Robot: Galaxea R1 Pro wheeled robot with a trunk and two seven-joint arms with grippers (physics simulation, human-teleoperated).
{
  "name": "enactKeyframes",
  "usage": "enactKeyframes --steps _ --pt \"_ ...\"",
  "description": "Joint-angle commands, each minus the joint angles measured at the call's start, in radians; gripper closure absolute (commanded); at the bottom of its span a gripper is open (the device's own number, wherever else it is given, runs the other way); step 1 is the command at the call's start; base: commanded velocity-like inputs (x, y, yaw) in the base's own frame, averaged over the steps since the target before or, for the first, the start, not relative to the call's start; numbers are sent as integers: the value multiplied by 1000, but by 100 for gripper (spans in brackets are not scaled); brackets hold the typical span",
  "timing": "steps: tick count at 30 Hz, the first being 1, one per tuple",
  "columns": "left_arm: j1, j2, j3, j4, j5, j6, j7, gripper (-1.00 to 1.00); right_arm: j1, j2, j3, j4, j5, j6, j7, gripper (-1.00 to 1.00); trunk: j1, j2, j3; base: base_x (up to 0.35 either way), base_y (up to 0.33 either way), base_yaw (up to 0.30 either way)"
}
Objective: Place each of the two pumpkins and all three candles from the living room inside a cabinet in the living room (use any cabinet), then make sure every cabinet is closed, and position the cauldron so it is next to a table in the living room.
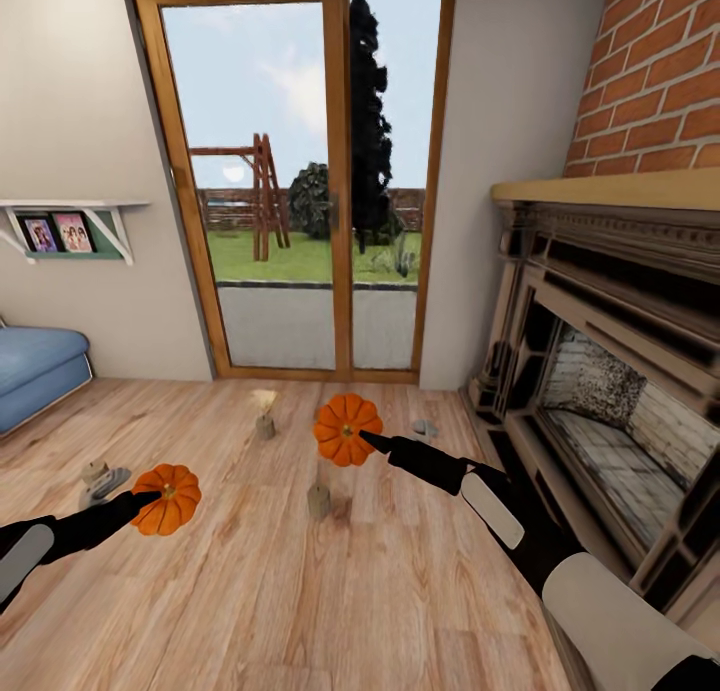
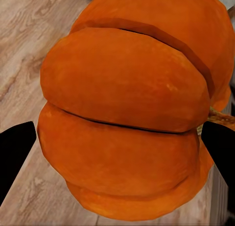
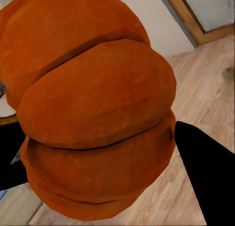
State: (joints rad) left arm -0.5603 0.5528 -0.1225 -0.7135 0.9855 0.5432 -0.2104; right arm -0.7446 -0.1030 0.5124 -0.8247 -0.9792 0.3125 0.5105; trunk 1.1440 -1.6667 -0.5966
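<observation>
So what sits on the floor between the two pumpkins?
In the head view, two short tan candles stand on the bare wood floor between the left pumpkin and the right pumpkin, nearer the right one. Nothing else lies there.

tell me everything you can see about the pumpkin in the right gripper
The pumpkin is bright orange, round and deeply ribbed into fat lobes, matte like a plain rendered rind, with a small yellowish stem spot facing the head camera. It is tipped on its side and looks lifted above the wooden floor. The right gripper is closed on it; in the right wrist view its dark fingers flank the lobes. A tan candle stands below, apart from it.
</observation>
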Motion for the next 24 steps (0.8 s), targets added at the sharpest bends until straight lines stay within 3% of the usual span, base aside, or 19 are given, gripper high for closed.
enactKeyframes --steps 1,4,9,13,15,17,19,24 --pt "-1 1 -5 0 3 2 -1 100 -1 -1 3 -1 -13 6 -21 100 -4 7 2 0 0 0" --pt "-1 1 -7 0 2 1 21 100 -1 0 5 -1 -13 -12 -83 100 -16 28 12 0 0 0" --pt "-1 -11 -17 -33 3 0 144 100 -1 0 8 -1 -12 -39 -178 100 -35 63 27 0 0 0" --pt "-1 -52 -97 -61 -10 0 269 100 0 7 14 2 -11 -45 -249 100 -50 91 40 0 0 0" --pt "-2 -86 -116 -70 -61 0 310 100 -1 33 18 5 -11 -51 -270 100 -58 105 46 0 0 0" --pt "-2 -124 -121 -74 -139 0 334 100 -1 49 22 8 -11 -49 -308 100 -65 119 52 0 0 0" --pt "-1 -157 -120 -68 -198 1 345 100 1 60 44 11 3 -45 -388 100 -73 133 59 0 0 0" --pt "-1 -194 -118 -52 -226 1 352 100 49 63 99 14 44 -42 -564 100 -88 161 71 0 0 0"
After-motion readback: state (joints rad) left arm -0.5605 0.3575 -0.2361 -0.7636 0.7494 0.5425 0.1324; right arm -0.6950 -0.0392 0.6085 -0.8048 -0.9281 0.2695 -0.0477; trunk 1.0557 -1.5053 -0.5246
